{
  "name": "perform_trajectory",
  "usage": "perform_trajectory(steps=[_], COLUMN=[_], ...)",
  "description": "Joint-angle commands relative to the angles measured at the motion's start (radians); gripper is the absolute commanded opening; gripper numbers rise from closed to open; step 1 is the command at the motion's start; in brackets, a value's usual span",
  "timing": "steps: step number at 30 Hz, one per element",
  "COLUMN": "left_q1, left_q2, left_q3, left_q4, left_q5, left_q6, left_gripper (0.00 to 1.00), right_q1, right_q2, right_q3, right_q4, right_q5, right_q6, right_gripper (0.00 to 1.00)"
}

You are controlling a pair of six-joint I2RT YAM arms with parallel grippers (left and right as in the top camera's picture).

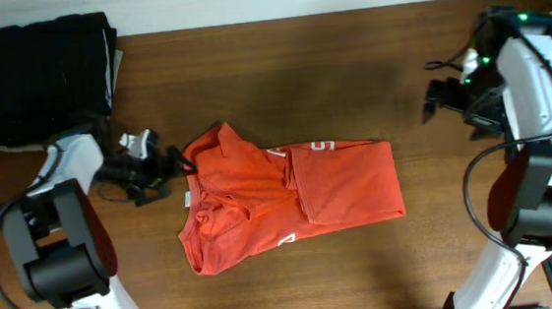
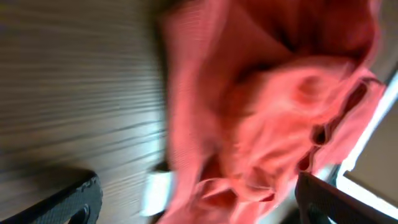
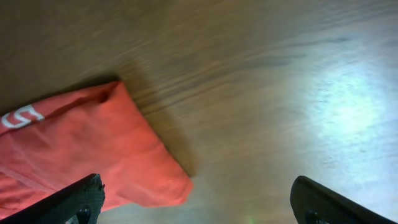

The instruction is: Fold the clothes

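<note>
A red-orange T-shirt (image 1: 289, 198) lies partly folded in the middle of the wooden tabletop (image 1: 348, 60), its right half doubled over into a neat rectangle and its left half bunched in loose creases. Bits of white lettering (image 1: 320, 147) show along the top fold.

The left arm (image 1: 79, 165) reaches in low from the left, and the left jaws sit right at the shirt's crumpled left edge. In the left wrist view they are spread wide, one dark finger (image 2: 71, 199) over bare wood and the other at the far side of the frame, with rumpled red cloth filling the space ahead. That view is blurred, and whether the fingers touch the cloth cannot be told; no grip on it shows.

The right arm (image 1: 531, 75) stands at the right side of the tabletop, its right jaws well apart from the shirt. They gape fully, both fingers (image 3: 81, 196) over bare wood and holding nothing, with the folded corner of the shirt (image 3: 81, 149) just ahead of one finger.

A black stack of folded fabric (image 1: 53, 73) rests in the far left corner.
</note>
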Motion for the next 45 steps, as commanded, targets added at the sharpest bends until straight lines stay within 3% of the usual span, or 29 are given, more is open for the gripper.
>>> perform_trajectory(steps=[1, 12, 15, 16, 18, 20, 21, 22, 24, 26, 29, 32, 37, 45], left_q1=[-0.085, -0.153, -0.153, -0.154, -0.154, -0.154, -0.154, -0.154, -0.151, -0.122, -0.077, -0.061, -0.117, -0.419], left_q2=[0.01, 0.154, 0.158, 0.158, 0.158, 0.158, 0.158, 0.158, 0.158, 0.158, 0.158, 0.158, 0.157, 0.138], left_q3=[-0.048, -0.048, -0.048, -0.048, -0.048, -0.047, -0.047, -0.045, -0.029, 0.031, 0.217, 0.429, 0.73, 0.756], left_q4=[0.022, 0.037, 0.039, 0.039, 0.039, 0.04, 0.04, 0.04, 0.039, -0.009, -0.188, -0.352, -0.597, -0.641], left_q5=[0.041, -0.135, -0.12, -0.12, -0.12, -0.119, -0.116, -0.116, -0.135, -0.291, -0.57, -0.678, -0.697, -0.56], left_q6=[0.031, 0.008, 0.007, 0.007, 0.007, 0.007, 0.007, 0.007, -0.012, -0.118, -0.236, -0.298, -0.334, -0.334], left_gripper=[0.99, 0.99, 0.47, 0.39, 0.36, 0.25, 0.05, 0.0, 0.0, 0.0, 0.0, 0.0, 0.0, 0.0], right_q1=[-0.056, -0.066, -0.066, -0.066, -0.066, -0.066, -0.066, -0.066, -0.066, -0.066, -0.066, -0.066, -0.066, -0.066], right_q2=[-0.033, -0.033, -0.033, -0.033, -0.033, -0.033, -0.033, -0.033, -0.033, -0.033, -0.033, -0.033, -0.033, -0.033], right_q3=[0.01, 0.01, 0.01, 0.01, 0.01, 0.01, 0.01, 0.01, 0.01, 0.01, 0.01, 0.01, 0.01, 0.01], right_q4=[-0.004, 0.004, 0.004, 0.004, 0.004, 0.004, 0.004, 0.004, 0.004, 0.004, 0.004, 0.004, 0.004, 0.004], right_q5=[-0.013, -0.015, -0.015, -0.015, -0.015, -0.015, -0.015, -0.015, -0.015, -0.015, -0.015, -0.015, -0.014, -0.014], right_q6=[-0.008, -0.008, -0.008, -0.008, -0.008, -0.008, -0.008, -0.008, -0.008, -0.008, -0.008, -0.008, -0.008, -0.008], right_gripper=[0.99, 0.99, 0.99, 0.99, 0.99, 0.99, 0.99, 0.99, 0.99, 0.99, 0.99, 0.99, 0.99, 0.99])
